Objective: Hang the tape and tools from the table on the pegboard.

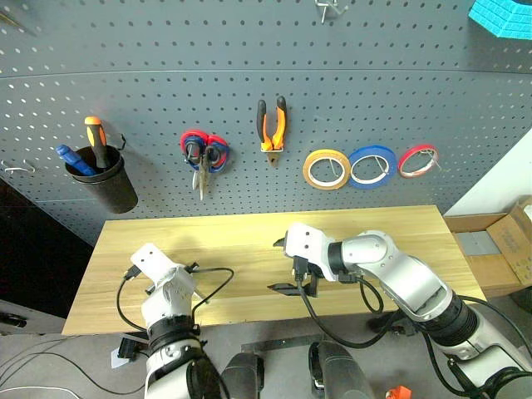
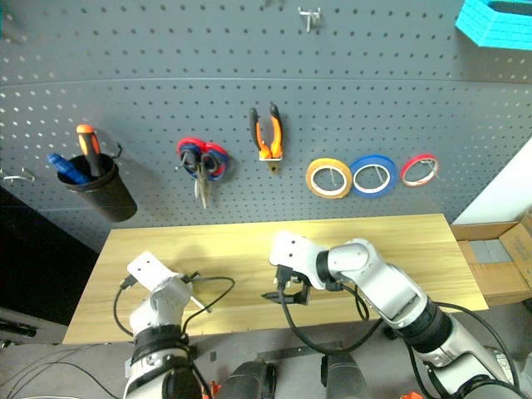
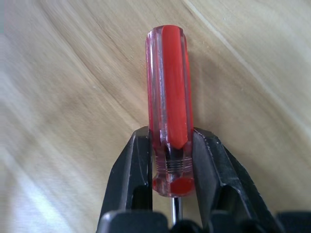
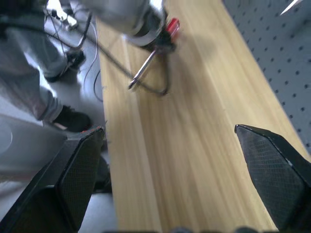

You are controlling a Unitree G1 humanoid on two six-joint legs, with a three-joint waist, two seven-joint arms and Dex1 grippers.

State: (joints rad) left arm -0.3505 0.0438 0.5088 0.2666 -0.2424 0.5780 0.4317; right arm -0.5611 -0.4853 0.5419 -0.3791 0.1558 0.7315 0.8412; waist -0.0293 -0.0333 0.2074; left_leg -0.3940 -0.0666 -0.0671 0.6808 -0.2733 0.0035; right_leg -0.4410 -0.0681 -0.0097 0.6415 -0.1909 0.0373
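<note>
Screwdriver clamped between left jaws

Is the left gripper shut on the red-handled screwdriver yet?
Yes, shut. In the left wrist view both black fingers press against the sides of the red-handled screwdriver, near its shaft end, over the table.

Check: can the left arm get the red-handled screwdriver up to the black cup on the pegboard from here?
Probably yes. The left gripper already clamps the red-handled screwdriver, and the black cup hangs on its own side with nothing between.

Glossy translucent red plastic screwdriver handle, grained pale wood table
</note>
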